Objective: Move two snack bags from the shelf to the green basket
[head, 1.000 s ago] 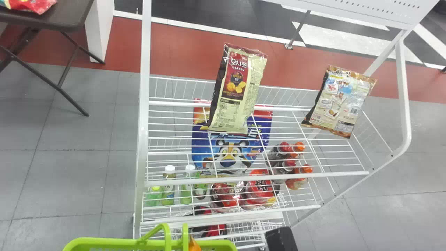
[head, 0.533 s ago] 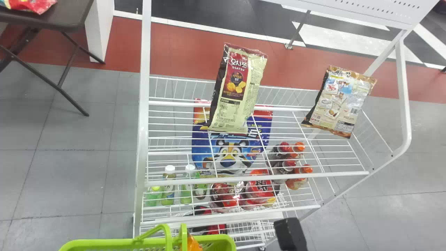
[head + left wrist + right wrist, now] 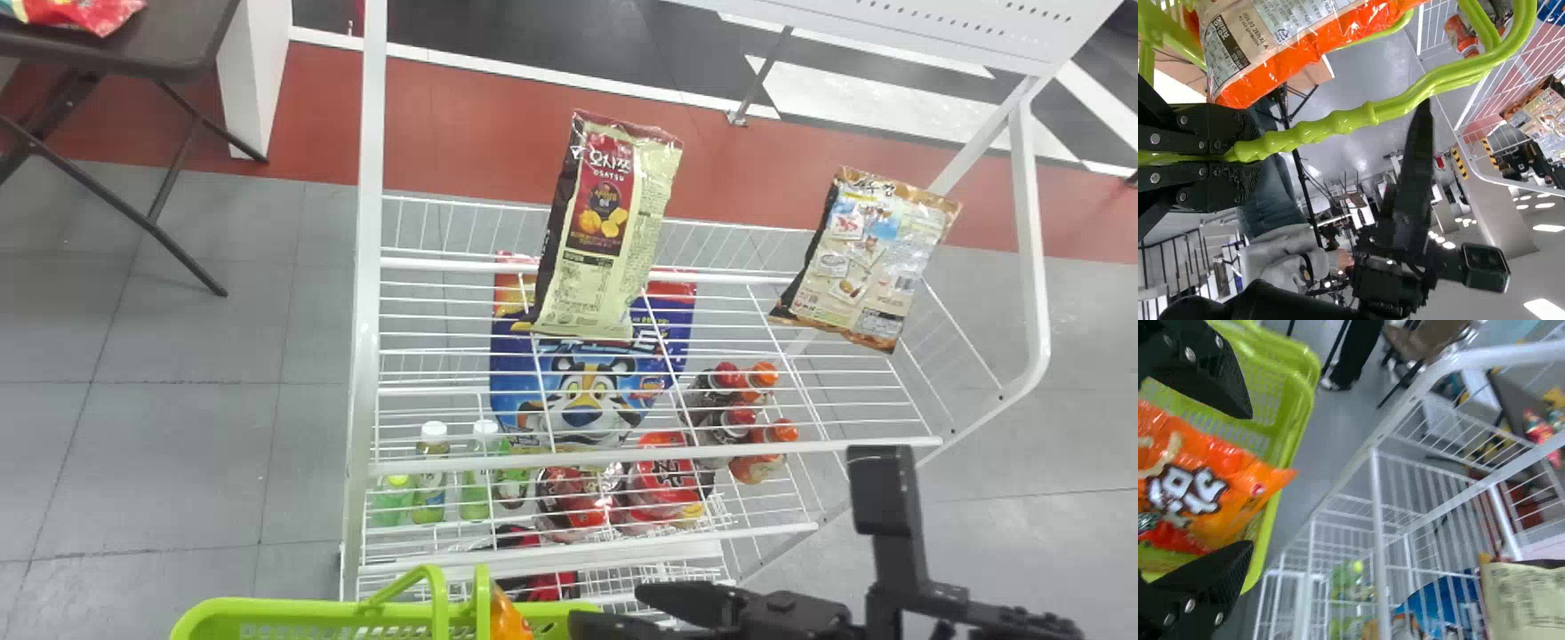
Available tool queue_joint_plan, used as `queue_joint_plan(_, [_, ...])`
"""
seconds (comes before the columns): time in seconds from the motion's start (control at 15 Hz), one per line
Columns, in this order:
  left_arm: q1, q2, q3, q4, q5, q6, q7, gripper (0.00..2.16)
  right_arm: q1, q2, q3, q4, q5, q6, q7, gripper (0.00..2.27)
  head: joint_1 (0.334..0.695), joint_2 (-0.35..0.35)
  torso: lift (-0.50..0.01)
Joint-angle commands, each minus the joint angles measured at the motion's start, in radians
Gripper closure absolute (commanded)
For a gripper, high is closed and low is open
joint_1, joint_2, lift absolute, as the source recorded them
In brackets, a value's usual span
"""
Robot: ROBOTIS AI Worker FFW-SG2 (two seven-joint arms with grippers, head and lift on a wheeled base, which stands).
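Forward and rightward, the right arm's forearm parts have swung farther into the head view, and the right gripper (image 3: 609,606) has come in beside the green basket (image 3: 284,610), its jaws parted wide. Inside the basket lies an orange snack bag (image 3: 1208,483); I judge it the first of the two, with one still to fetch. The left gripper (image 3: 1248,155) is closed around the basket's handles (image 3: 1331,130).

Beyond the basket, the white wire rack's front rail (image 3: 658,454) stands in the way; the right gripper will probably need to rise over it. Through the wires show the green bottles (image 3: 429,489), orange-capped bottles (image 3: 754,468) and tiger-faced blue bag (image 3: 582,413), all best left alone. On the upper shelf, the cream-and-red snack bag (image 3: 613,231) and the gold-edged snack bag (image 3: 871,258) lie well apart, unmoved; either could come next. Farther off, a red packet (image 3: 76,13) sits on a dark tabletop (image 3: 169,36).
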Motion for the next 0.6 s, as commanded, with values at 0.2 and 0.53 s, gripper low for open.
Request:
queue_joint_plan(0.2, [-0.019, -0.001, -0.005, 0.019, 0.002, 0.002, 0.003, 2.12, 0.037, 0.051, 0.077, 0.18, 0.142, -0.662, 0.049, 0.12, 0.695, -0.35, -0.016])
queue_joint_plan(0.53, [-0.026, -0.002, -0.005, 0.036, 0.008, -0.001, -0.002, 2.12, 0.085, 0.06, 0.241, 0.3, 0.309, -1.245, -0.085, 0.12, 0.695, -0.35, -0.016])
